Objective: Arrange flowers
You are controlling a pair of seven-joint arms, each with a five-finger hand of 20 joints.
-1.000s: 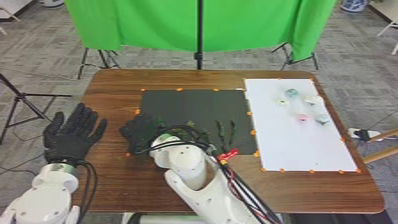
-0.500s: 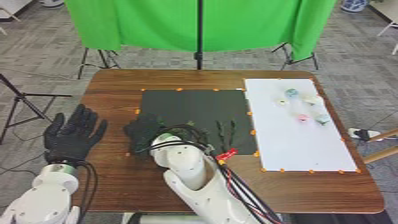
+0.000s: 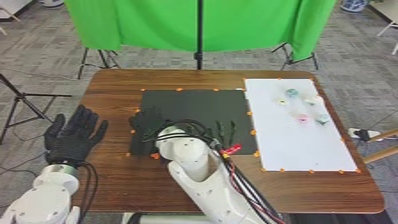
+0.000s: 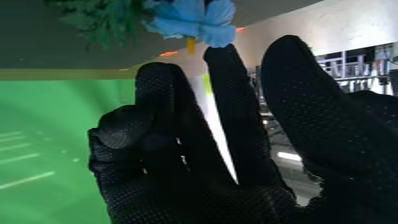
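The blue, broad-petalled flower (image 4: 191, 22) sits just beyond the fingertips of the right hand in the right wrist view, beside a tuft of dark green foliage (image 4: 98, 22); contact with the glove cannot be determined. Two slender dark green stems (image 3: 221, 132) lie side by side on the square black mat (image 3: 200, 107). A group of small flowers lies on the white rectangular mat (image 3: 298, 150): a light blue bloom (image 3: 291, 92), a pink bloom (image 3: 303, 118) and several pale ones.

The right hand (image 3: 147, 121), in a black fabric glove, is positioned at the side of the black mat nearest the left hand — state: partly open, fingers partly curled. The left hand (image 3: 73, 135), gloved alike, is beside the black mat — state: open, fingers straight. Orange markers edge both mats. The brown wooden table (image 3: 115, 182) supports both mats; a green fabric curtain (image 3: 151, 25) hangs behind it.
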